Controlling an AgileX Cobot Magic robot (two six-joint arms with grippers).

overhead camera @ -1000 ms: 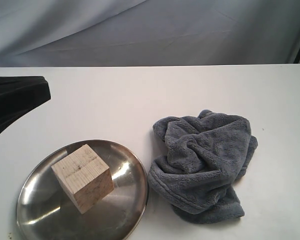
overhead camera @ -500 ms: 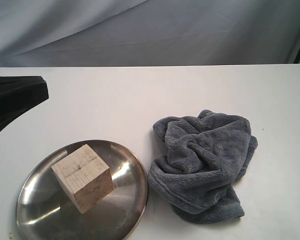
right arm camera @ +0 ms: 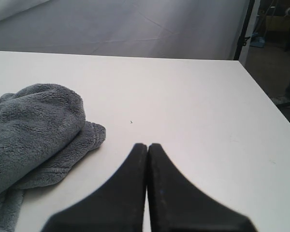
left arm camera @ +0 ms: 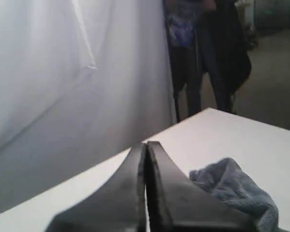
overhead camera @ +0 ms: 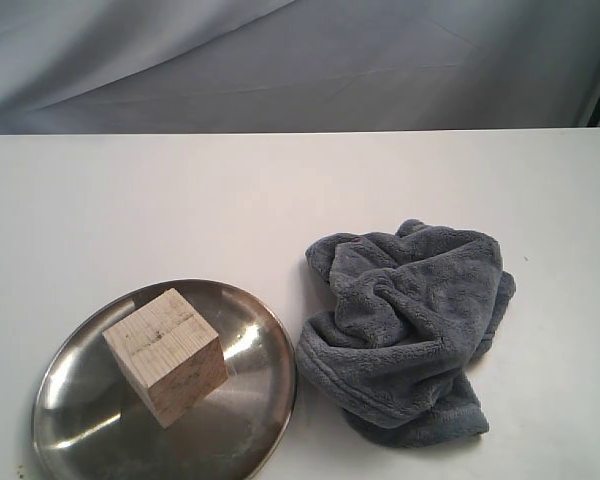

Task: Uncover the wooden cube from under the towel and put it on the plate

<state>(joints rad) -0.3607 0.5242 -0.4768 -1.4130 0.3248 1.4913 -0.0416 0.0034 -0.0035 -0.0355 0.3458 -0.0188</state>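
Observation:
The pale wooden cube (overhead camera: 166, 355) rests uncovered on the shiny steel plate (overhead camera: 250, 420) at the front left of the white table. To its right the dark grey towel (overhead camera: 410, 330) lies crumpled in a heap, touching the plate's rim. Neither arm shows in the exterior view. My left gripper (left arm camera: 147, 144) is shut with nothing between its black fingers; a corner of the towel (left arm camera: 237, 186) shows beyond it. My right gripper (right arm camera: 148, 145) is shut and empty above the table, with the towel (right arm camera: 36, 130) off to one side.
A grey cloth backdrop (overhead camera: 300, 60) hangs behind the table's far edge. A person (left arm camera: 203, 53) stands past the table's end in the left wrist view. The right wrist view shows the table's side edge (right arm camera: 268, 101) and floor beyond.
The left arm, seen as a black shape at the left edge of the exterior view, has withdrawn out of that view. The cube, plate and towel have not moved.

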